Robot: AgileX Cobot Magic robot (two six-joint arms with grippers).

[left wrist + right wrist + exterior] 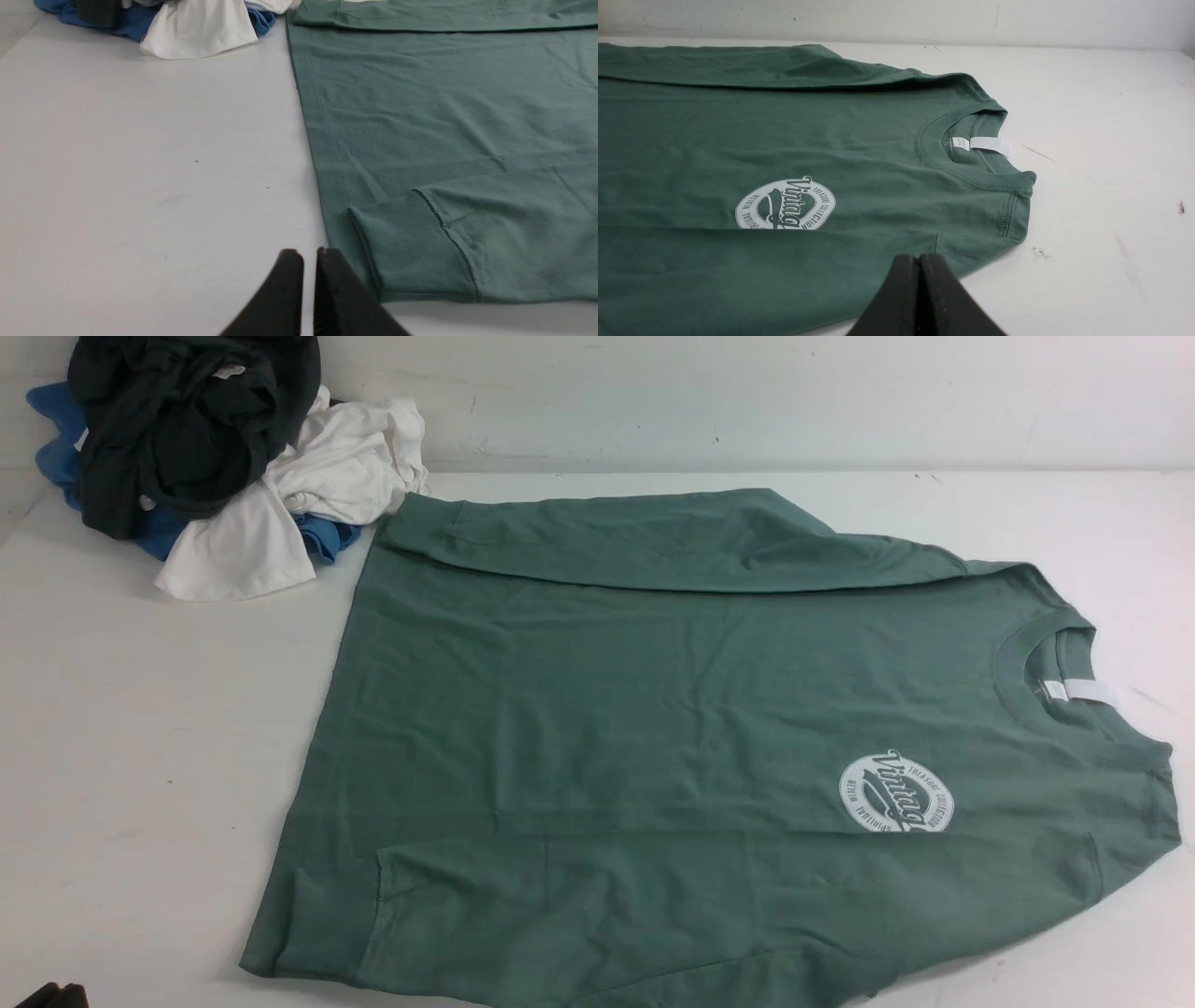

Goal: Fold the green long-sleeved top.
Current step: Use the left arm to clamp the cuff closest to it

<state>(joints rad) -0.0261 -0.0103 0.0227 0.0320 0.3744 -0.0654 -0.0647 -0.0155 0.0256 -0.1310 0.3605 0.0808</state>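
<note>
The green long-sleeved top [653, 691] lies flat on the white table [140, 756], neck to the right, hem to the left. Both sleeves are folded in over the body. Its white round logo [896, 791] and white neck label [1083, 692] face up. In the left wrist view my left gripper [309, 254] hangs shut and empty over bare table, just beside the hem and the near sleeve's cuff [411, 252]. My right gripper [919, 259] is shut with nothing in it, above the near edge of the top [738, 140] below the collar.
A pile of clothes sits at the table's far left corner: a black garment [177, 420], a white one [308, 485] and a blue one [51, 439]. It almost touches the top's far hem corner. A wall [747, 392] runs along the back.
</note>
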